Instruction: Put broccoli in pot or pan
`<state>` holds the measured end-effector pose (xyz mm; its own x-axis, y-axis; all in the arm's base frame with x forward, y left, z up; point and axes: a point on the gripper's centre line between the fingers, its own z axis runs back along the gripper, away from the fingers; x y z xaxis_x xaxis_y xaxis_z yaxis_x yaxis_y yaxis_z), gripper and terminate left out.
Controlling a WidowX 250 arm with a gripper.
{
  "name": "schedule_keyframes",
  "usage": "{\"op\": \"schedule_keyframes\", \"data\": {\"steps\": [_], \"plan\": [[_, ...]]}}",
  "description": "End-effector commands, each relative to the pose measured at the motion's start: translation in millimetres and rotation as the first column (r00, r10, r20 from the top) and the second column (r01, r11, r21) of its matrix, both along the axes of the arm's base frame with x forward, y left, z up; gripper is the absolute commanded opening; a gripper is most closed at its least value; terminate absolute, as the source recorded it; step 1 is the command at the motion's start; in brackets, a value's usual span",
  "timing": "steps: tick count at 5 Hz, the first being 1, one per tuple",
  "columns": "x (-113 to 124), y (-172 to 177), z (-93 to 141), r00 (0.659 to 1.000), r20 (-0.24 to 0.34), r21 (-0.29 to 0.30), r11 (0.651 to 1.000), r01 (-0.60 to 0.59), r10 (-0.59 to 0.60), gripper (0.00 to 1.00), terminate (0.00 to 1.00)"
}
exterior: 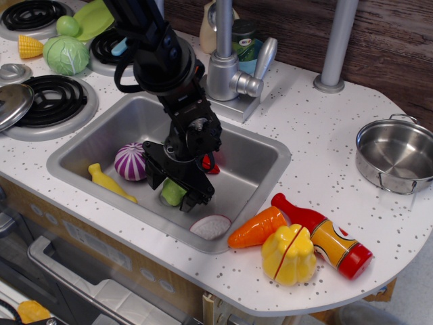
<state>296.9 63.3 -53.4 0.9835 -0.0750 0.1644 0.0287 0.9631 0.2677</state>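
- One black gripper (177, 190) reaches down into the grey sink (260, 157), its two fingers straddling the broccoli (174, 193) near the sink floor.
- Only a small patch of light green shows between the fingers; the rest of the broccoli is hidden behind the gripper body.
- Whether the fingers already press on the broccoli or merely stand on either side of it, I cannot tell.
- Just left of the gripper sits a purple onion (130, 161), with a yellow toy (110, 182) beside it along the near wall.
- Behind the gripper a bit of a red toy (210, 164) peeks out, and a pale cut slice (210, 226) lies at the sink's front right corner.
- Well apart, at the right edge of the speckled counter (318, 142), stands the shiny steel pot (396, 154), upright.
- Between sink and pot, on the counter's near side, lie an orange carrot (256, 227), a red-and-orange bottle (323, 234) and a yellow pepper (289, 254).
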Motion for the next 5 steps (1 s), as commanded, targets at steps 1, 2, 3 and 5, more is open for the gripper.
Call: {"op": "schedule_keyframes", "data": {"steps": [1,2,3,5], "plan": [[13.3,9.2,0.1,0.999,0.048,-0.032,0.999,0.003,-0.002,1.0,0.0],[13.4,11.1,-5.0,0.999,0.047,-0.068,0.998,-0.016,0.019,0.0,0.0],[14.3,8.6,-5.0,0.998,0.057,-0.077,0.996,-0.035,0.04,0.0,0.0],[22.9,-20.9,75.1,0.998,-0.005,-0.004,0.998,-0.057,0.057,0.0,0.0]]}}
